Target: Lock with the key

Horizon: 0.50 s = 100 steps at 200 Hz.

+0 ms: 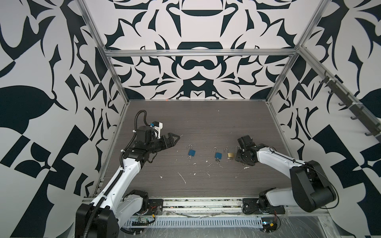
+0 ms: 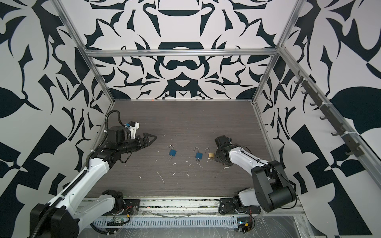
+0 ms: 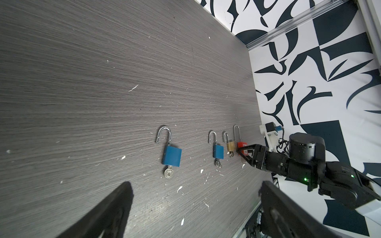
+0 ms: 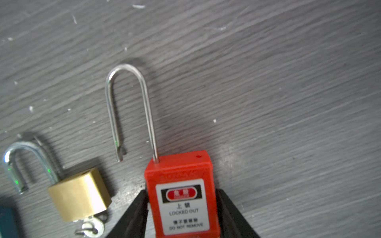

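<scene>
Four padlocks in row across table (image 1: 206,123), shackles toward back wall. Leftmost padlock (image 1: 191,152) near middle, apart from rest. Second padlock (image 1: 218,155) and third padlock (image 1: 231,154) close together to its right. Rightmost padlock (image 4: 181,195) just beside third. Key (image 3: 168,172) at front end of leftmost padlock. Right gripper (image 4: 181,206) straddles rightmost padlock, possibly touching both sides. Left gripper (image 1: 177,137) left of row, well apart.

Bright, even light; soft shadows (red padlock (image 4: 181,195) slightly blurred).

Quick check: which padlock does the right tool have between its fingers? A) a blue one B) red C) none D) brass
B: the right wrist view shows the right tool with a finger against each side of the red padlock; the brass padlock lies apart.
</scene>
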Each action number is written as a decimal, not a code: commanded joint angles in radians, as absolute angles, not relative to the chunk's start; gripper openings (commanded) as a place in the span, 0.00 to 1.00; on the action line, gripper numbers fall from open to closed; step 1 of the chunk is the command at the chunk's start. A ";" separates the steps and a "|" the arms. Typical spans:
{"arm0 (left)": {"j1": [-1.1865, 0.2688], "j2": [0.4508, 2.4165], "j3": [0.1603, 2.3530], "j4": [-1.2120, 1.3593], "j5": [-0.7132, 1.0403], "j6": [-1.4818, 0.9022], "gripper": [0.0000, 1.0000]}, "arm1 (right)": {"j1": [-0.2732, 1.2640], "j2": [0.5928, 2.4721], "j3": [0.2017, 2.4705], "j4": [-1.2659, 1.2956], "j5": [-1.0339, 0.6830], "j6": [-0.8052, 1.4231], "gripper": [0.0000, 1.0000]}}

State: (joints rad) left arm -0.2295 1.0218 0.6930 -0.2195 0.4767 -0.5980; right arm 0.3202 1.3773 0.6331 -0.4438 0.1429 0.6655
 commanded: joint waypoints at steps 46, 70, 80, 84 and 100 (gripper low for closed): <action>-0.237 1.030 0.700 -0.206 0.489 -0.585 1.00 | 0.319 1.391 0.663 -0.431 0.169 0.646 0.47; -0.245 1.028 0.692 -0.200 0.487 -0.585 0.99 | 0.319 1.399 0.669 -0.429 0.167 0.641 0.42; -0.251 1.026 0.691 -0.198 0.485 -0.582 0.99 | 0.319 1.398 0.672 -0.430 0.167 0.640 0.41; -0.253 1.026 0.690 -0.198 0.485 -0.581 0.99 | 0.319 1.398 0.673 -0.431 0.166 0.641 0.40; -0.259 1.026 0.689 -0.199 0.478 -0.581 0.99 | 0.319 1.391 0.678 -0.436 0.167 0.639 0.27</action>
State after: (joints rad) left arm -0.2485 1.0264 0.6930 -0.2127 0.4763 -0.5945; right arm 0.3202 1.3930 0.6437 -0.4435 0.1608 0.6460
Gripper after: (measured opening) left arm 0.992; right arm 0.429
